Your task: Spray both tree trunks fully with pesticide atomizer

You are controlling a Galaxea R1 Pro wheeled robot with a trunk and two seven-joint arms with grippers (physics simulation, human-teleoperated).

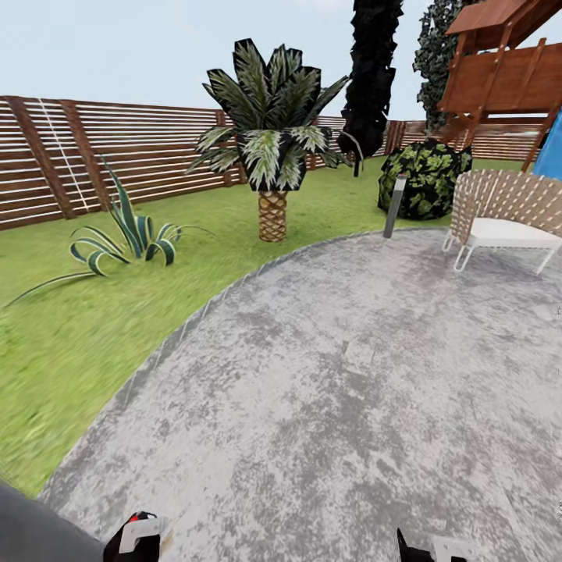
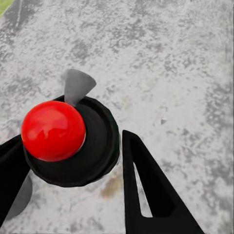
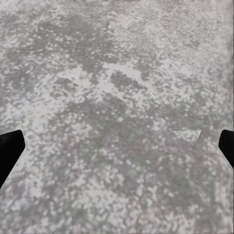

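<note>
Black fingers [image 2: 146, 190] of the left gripper [image 2: 73, 165] sit on either side of the atomizer [image 2: 68, 139], clenched around its black round body — the red ball cap and a grey nozzle show on top, grey paving [image 2: 170, 73] beneath; in the head view the same gripper [image 1: 134, 538] shows at the lower edge with a red part of the atomizer [image 1: 140, 529] in it, held above the patio [image 1: 328, 390]; right gripper [image 3: 117, 151] fingers [image 3: 9, 151] stand wide apart at the two edges of its wrist view, released, with bare paving [image 3: 117, 97] between them, and its tip [image 1: 425, 550] peeps in at the lower edge of the head view

Across the head view from the left: a slatted brown fence [image 1: 117, 156] runs along the back of the lawn [image 1: 70, 328]; a spiky striped plant [image 1: 129, 234] grows in the grass near it; a short palm [image 1: 272, 156] with a scaly trunk stands just beyond the curved patio edge; a dark thin-trunked tree [image 1: 371, 70] rises behind it; a grey bollard light [image 1: 395, 207] stands at the patio rim in front of a round bush [image 1: 425, 176]; a white woven chair [image 1: 507, 218] sits on the patio at the right — above it a wooden play structure [image 1: 507, 70], with a blue strip [image 1: 551, 148] at the frame edge
</note>
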